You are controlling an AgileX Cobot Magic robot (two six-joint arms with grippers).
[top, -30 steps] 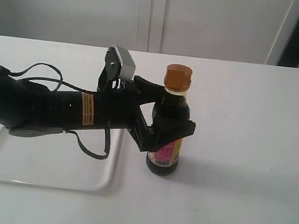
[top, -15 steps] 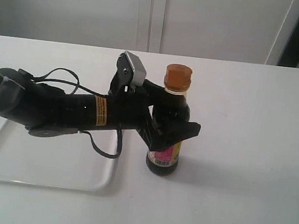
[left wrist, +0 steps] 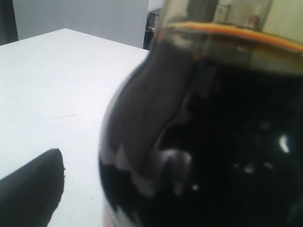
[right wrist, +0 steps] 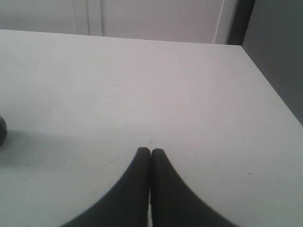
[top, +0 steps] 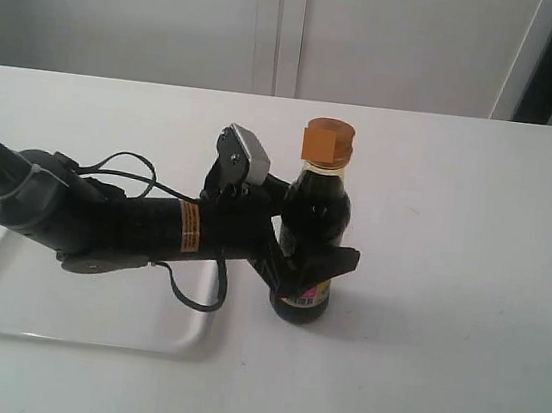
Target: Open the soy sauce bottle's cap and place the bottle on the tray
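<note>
Left claw [top: 302, 260] fingers are seen set on either side of the soy sauce bottle's [top: 311, 233] lower body, at about label height; whether the glass is actually clenched or only bracketed cannot be told, since contact is hidden behind the bottle in the exterior view. The bottle is stood upright on the counter [top: 447, 288], just beside the near right corner of the tray [top: 2, 304], and not on it. The cap [top: 326, 141] is shown closed on the neck, its copper-orange top level.

Judged from this, neither part of the task is done: the cap is yet to be flipped open and the bottle is yet to be moved onto the tray. Only the securing of the bottle appears under way.

In the left wrist view the bottle [left wrist: 203, 142] fills about the right two-thirds of the picture, dark liquid up to the shoulder, with one dark finger [left wrist: 31, 189] seen low at the side; cap and tray are not shown there. In the right wrist view the right claw [right wrist: 150, 189] is seen with fingertips pressed together, holding nothing, over bare counter, and it is absent from the exterior view.
</note>
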